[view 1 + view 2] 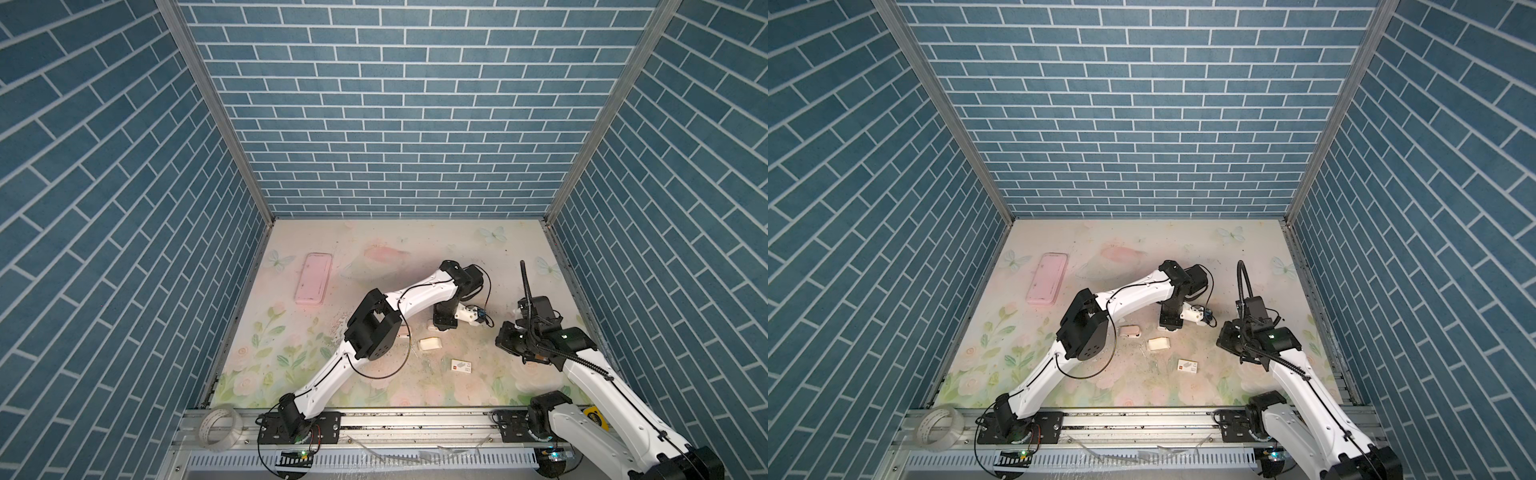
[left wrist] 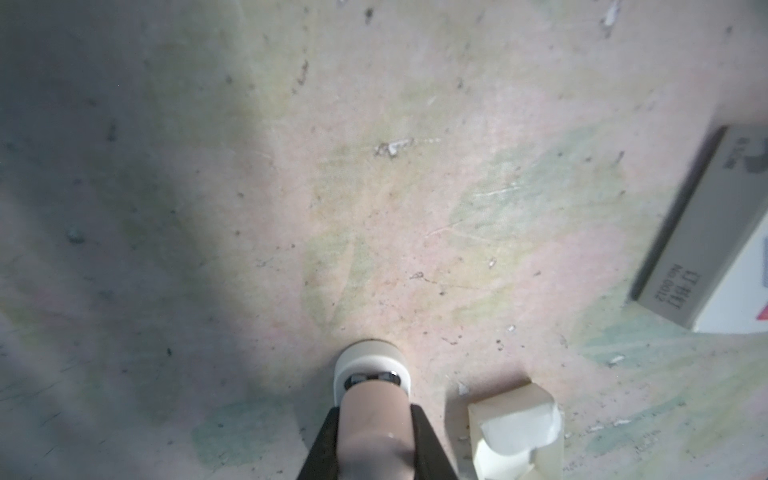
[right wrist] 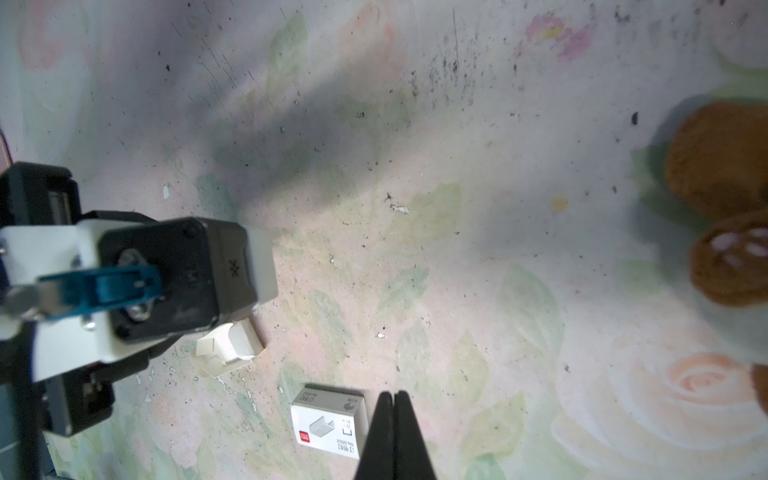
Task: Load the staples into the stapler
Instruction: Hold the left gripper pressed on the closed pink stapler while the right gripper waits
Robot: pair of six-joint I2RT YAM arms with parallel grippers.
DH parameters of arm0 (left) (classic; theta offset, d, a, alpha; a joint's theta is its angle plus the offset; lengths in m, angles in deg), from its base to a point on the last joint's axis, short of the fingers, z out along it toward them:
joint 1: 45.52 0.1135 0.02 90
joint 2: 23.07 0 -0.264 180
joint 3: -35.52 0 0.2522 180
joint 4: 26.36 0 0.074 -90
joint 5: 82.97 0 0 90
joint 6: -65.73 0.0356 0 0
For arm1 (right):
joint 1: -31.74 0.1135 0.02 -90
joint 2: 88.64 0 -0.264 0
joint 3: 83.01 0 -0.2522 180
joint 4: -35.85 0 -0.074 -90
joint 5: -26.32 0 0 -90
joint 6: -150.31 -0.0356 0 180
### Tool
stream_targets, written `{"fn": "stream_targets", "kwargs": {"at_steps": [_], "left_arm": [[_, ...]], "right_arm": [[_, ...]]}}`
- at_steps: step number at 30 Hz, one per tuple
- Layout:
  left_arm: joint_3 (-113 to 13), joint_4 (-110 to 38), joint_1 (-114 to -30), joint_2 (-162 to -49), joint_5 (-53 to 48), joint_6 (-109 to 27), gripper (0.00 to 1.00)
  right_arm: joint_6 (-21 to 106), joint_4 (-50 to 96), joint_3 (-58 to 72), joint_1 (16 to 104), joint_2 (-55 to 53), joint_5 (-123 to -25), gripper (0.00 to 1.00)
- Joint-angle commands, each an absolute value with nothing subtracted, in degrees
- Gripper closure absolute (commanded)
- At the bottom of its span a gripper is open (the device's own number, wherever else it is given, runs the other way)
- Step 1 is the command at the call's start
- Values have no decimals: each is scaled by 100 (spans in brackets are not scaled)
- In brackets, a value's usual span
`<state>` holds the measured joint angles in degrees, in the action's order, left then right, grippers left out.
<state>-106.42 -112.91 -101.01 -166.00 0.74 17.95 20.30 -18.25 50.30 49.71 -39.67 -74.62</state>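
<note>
1. Near the middle of the table (image 1: pixel 374 249), just beside the left arm's working end: staple tray (image 1: pixel 430 344) — small, cream, lying flat. Staples inside not to be made out under a folded white flap.
2. Right next to it, clamped by its sides in the left gripper (image 2: pixel 375 415): apparently the stapler (image 2: pixel 372 386), pink-beige over a white base with a sliver of metal between. Nose close to the table, touching or not hard to tell. No sign of an opened top.
3. A little further out: card sleeve (image 3: pixel 328 424) with the red mark, lying flat, not the thing wanted.
4. Just beside that sleeve: right gripper (image 3: pixel 393 397), fingers pressed together with nothing between them, well apart from the tray.
5. Off by the left arm's elbow: a second small pink thing (image 1: pixel 1128 331) — unclear what.
6. Further out: pink case (image 1: pixel 313 279) toward the far left, brown plush toy (image 3: pixel 715 166) near the right arm.
7. Judged progress: early. Done: stapler in hand, tray out of its sleeve. Left: opening the stapler, lifting a strip of staples, seating it in the channel, closing the top.
</note>
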Motion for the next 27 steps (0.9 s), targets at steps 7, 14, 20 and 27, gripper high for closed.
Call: {"fn": "stream_targets", "kwargs": {"at_steps": [7, 14, 20, 27], "left_arm": [[-10313, -11881, -10510, -17701, -111, 1994, 96], [-10513, -12155, -10538, -17892, -189, 2087, 96], [-10854, -12590, -10572, -18254, -183, 2136, 97], [-10934, -12646, -10670, -18337, -291, 2156, 97]], "right_arm": [[2158, -1966, 5106, 4956, -3981, -7470, 98], [2199, -1992, 5063, 4952, -3925, -7484, 98], [2190, -1975, 5101, 4958, -3959, -7480, 98], [2181, -1966, 5115, 4958, -3961, -7486, 98]]}}
